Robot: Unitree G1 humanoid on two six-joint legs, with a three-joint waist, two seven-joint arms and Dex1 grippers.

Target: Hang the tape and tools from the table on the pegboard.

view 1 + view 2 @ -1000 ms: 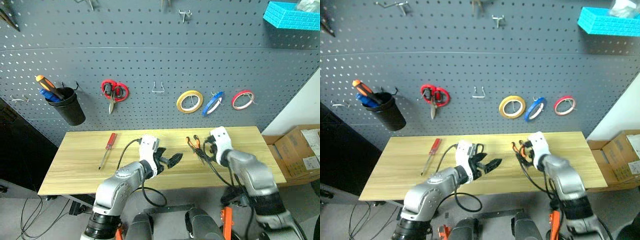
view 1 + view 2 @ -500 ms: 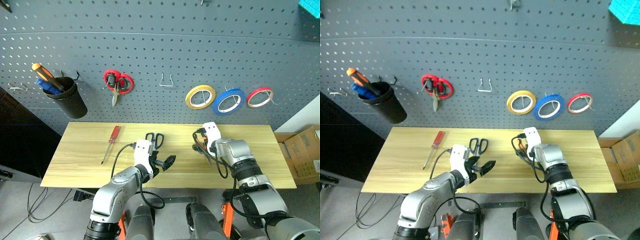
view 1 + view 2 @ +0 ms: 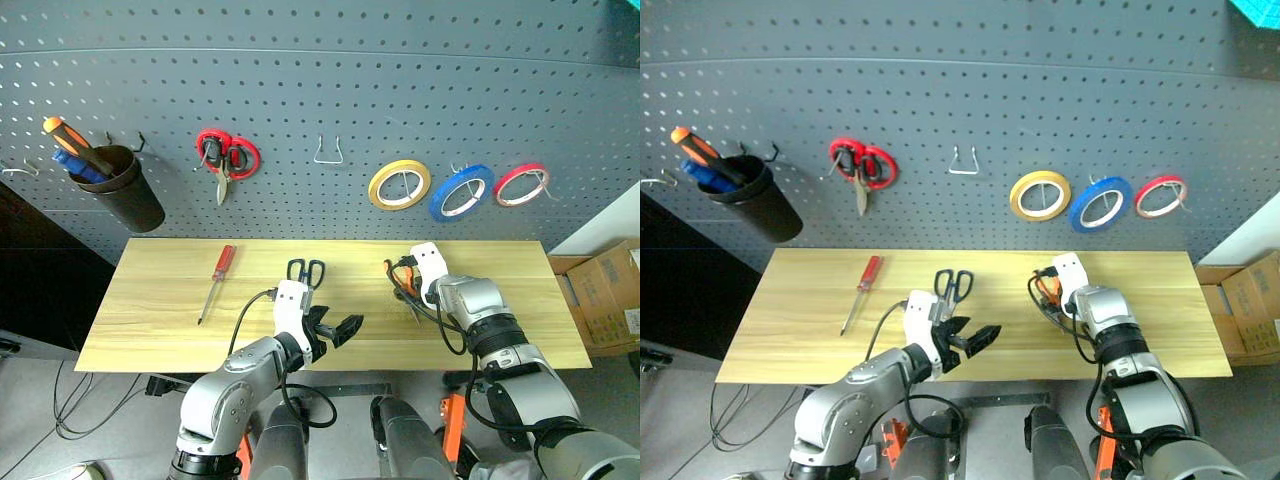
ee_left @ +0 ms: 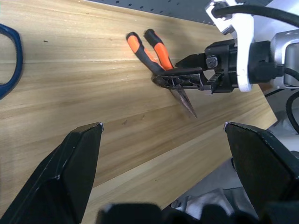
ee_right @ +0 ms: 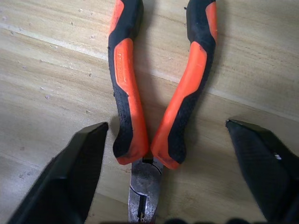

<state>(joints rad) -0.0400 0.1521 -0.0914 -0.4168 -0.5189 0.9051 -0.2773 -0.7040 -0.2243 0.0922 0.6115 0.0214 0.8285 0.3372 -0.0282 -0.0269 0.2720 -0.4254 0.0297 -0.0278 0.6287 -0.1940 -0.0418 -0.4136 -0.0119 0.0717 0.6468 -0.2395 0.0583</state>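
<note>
The orange-and-black pliers (image 5: 154, 93) lie flat on the table (image 3: 150, 320), handles pointing toward the pegboard (image 3: 300, 90). My right gripper (image 5: 166, 125) is low over their joint, open, one finger on each side and neither touching. The dark-handled scissors (image 3: 306, 270) lie on the table just beyond my left gripper (image 3: 335, 328), which hovers open and empty near the front edge. The blue tape (image 3: 460, 193) hangs on a pegboard hook between a yellow roll and a red roll.
A red screwdriver (image 3: 216, 280) lies on the table's left part. On the pegboard hang red-handled scissors (image 3: 226, 158), yellow tape (image 3: 399, 185), red tape (image 3: 524, 184), a black cup (image 3: 125, 190) with tools and an empty wire hook (image 3: 328, 152). A cardboard box (image 3: 610, 300) stands at the right.
The head view has tilted down toward the table. My right gripper has come forward and down over the pliers, its jaws narrowing a little. The left gripper has moved down a little.
</note>
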